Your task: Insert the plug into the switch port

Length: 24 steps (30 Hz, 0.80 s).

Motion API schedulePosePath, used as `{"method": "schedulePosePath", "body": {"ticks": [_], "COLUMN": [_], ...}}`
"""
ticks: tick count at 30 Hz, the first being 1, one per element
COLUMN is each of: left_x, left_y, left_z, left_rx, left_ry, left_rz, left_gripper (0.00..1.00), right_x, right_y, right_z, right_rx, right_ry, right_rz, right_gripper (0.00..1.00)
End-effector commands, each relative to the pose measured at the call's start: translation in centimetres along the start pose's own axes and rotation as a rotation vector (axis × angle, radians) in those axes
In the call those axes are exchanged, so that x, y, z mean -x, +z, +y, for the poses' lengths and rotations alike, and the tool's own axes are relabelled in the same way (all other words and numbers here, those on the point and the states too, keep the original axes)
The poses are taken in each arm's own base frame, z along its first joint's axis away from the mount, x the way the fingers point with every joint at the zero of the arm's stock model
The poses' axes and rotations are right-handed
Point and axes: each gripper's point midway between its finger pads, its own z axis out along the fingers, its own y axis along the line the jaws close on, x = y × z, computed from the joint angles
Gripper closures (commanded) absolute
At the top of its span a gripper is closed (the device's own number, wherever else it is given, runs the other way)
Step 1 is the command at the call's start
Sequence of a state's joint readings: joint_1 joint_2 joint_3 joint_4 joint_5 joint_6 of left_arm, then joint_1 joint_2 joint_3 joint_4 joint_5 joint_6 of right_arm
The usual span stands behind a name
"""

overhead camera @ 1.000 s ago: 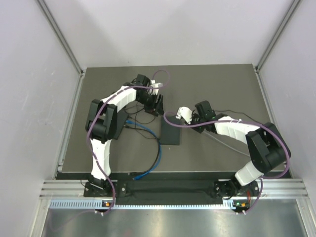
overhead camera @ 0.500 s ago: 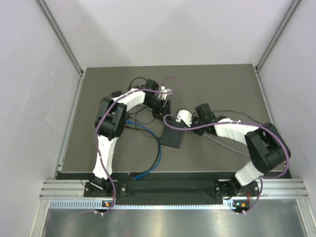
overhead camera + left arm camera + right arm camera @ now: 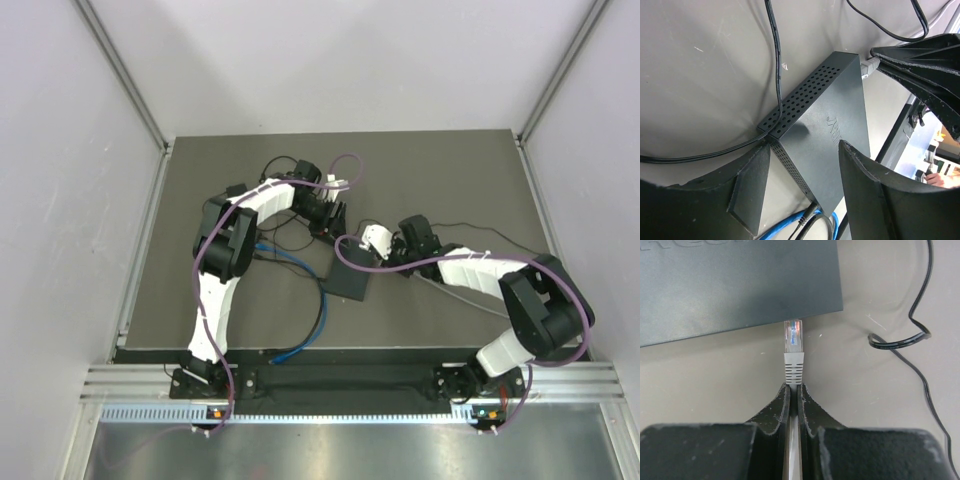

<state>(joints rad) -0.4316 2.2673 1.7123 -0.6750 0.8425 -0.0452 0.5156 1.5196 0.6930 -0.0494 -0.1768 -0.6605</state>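
The switch (image 3: 350, 272) is a flat dark box in the middle of the table, also in the left wrist view (image 3: 832, 130) and the right wrist view (image 3: 735, 280). The plug (image 3: 793, 336) is clear with a grey boot. My right gripper (image 3: 794, 389) is shut on its grey cable just behind the boot. The plug tip is at the switch's side edge; the port is hidden. The plug also shows in the left wrist view (image 3: 867, 66). My left gripper (image 3: 805, 146) is open, its fingers astride the switch's far corner. In the top view the left gripper (image 3: 330, 215) and the right gripper (image 3: 376, 246) flank the switch.
A blue cable (image 3: 297, 263) and black cables (image 3: 285, 235) lie left of the switch. A blue cable and a black lead (image 3: 812, 222) meet the switch's near end. A thin black cable (image 3: 914, 335) loops on the table right of the plug.
My left gripper has moved right and nearer, down over the switch's far corner. The switch has turned slightly. My right gripper with the plug has stayed about where it was.
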Motion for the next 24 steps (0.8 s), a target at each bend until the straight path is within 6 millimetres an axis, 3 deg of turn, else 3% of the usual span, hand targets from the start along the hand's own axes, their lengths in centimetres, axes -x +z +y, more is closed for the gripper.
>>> {"method": "schedulePosePath", "body": {"ticks": [1, 9, 24], "left_x": [1.1, 1.3, 1.1], "left_y": [-0.1, 0.0, 0.6], "left_z": [-1.5, -1.5, -1.3], "left_rx": [-0.056, -0.057, -0.082], "left_ry": [0.062, 0.064, 0.055], "left_rz": [-0.02, -0.021, -0.005], "left_gripper": [0.38, 0.38, 0.37], "right_x": [3.2, 4.2, 3.6], "right_y": [-0.6, -1.3, 0.6], "right_z": [-1.3, -1.8, -0.4], "right_rx": [-0.068, -0.091, -0.035], "right_ry": [-0.024, -0.04, -0.075], "right_rz": [-0.114, -0.15, -0.106], "right_gripper": [1.0, 1.0, 1.0]}}
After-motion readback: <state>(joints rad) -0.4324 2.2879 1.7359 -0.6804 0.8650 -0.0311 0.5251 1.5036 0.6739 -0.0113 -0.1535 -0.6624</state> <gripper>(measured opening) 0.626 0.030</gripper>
